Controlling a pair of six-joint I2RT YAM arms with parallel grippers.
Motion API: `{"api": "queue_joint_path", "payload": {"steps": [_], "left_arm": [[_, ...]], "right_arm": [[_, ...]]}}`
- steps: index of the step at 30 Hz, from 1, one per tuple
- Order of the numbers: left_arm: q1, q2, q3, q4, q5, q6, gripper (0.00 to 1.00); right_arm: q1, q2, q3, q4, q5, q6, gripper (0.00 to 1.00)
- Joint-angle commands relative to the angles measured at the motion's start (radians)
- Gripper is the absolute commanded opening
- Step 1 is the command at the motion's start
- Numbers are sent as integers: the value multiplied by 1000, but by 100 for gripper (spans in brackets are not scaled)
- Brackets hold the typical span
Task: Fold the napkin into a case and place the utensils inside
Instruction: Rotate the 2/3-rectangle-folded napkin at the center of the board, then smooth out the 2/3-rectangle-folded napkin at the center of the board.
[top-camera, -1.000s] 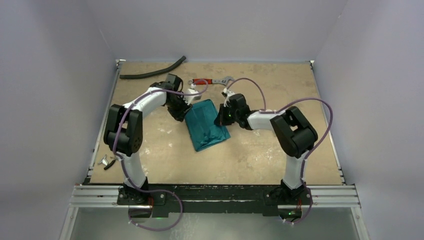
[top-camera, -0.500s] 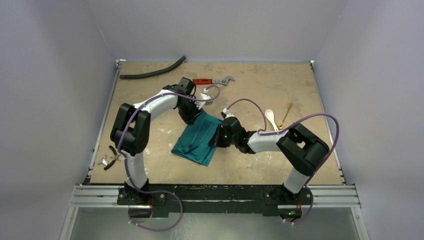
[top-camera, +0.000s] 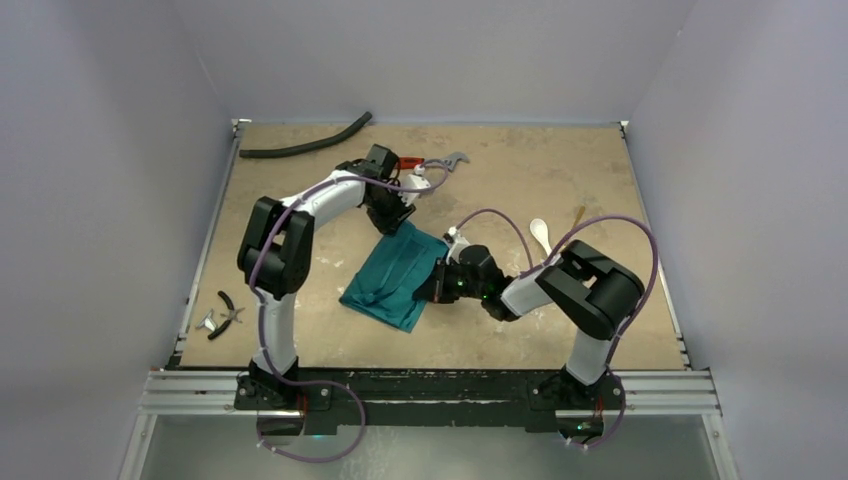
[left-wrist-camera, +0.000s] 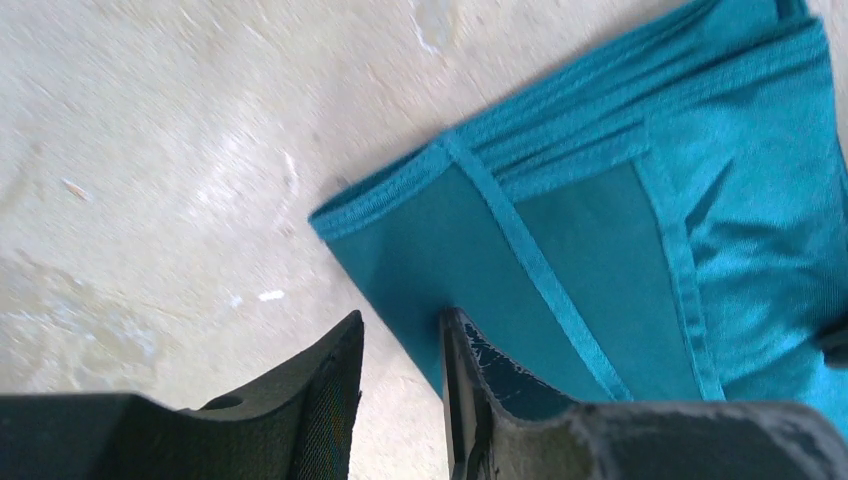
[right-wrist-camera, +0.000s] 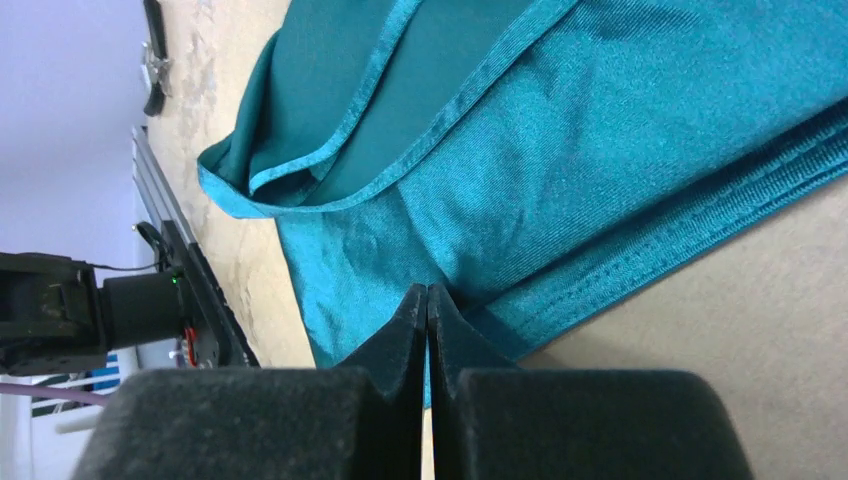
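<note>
One napkin (top-camera: 390, 282), soft, limp: I pinch its 3 o'clock hem with right gripper (right-wrist-camera: 428, 292) jaws closed; left gripper (left-wrist-camera: 400, 328) jaws parted, 12 o'clock.

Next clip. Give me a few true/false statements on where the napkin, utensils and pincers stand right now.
The spoon lies on the napkin. False: it lies on the bare table, right of the napkin.
The right pincer is shut on the napkin's edge. True.
The left pincer is shut. False: its jaws stand apart by the napkin's far edge.
The pliers lie near the table's left edge. True.
</note>
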Motion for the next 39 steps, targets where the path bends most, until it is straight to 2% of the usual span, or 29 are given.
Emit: {"api": "queue_joint_path", "payload": {"steps": [1, 5, 11, 14, 17, 20, 22, 25, 28, 31, 33, 36, 39], "left_arm": [[-6, 75, 117, -22, 19, 35, 33], [-7, 168, 221, -60, -2, 55, 32], [-13, 276, 426, -109, 28, 63, 32], [-21, 298, 534, -134, 55, 64, 32], [-29, 271, 567, -137, 75, 73, 38], [-35, 204, 513, -140, 80, 82, 41], [-40, 131, 423, -101, 67, 82, 41], [-69, 16, 221, 42, -14, 68, 43], [-111, -28, 94, 135, -113, 29, 43], [-120, -1, 88, 177, -171, -41, 44], [-124, 19, 92, 203, -199, -69, 55], [-133, 51, 103, 232, -222, -87, 57], [-138, 98, 143, 250, -260, -110, 57]], "right_arm": [[4, 66, 13, 119, -37, 34, 0], [1, 125, 38, 124, -15, 77, 0], [1, 235, 90, 170, 104, 194, 0], [1, 237, 111, 189, 159, 219, 0], [1, 193, 104, 247, 167, 238, 0], [-26, 97, 27, 353, 184, 267, 0], [-74, 36, -14, 361, 183, 282, 0], [-139, -8, 4, 317, 156, 253, 0], [-168, 10, 74, 238, 125, 207, 0], [-169, 35, 100, 229, 122, 186, 0], [-169, 56, 101, 225, 127, 192, 1], [-170, 83, 91, 233, 133, 209, 5], [-171, 96, 71, 249, 131, 212, 4]]}}
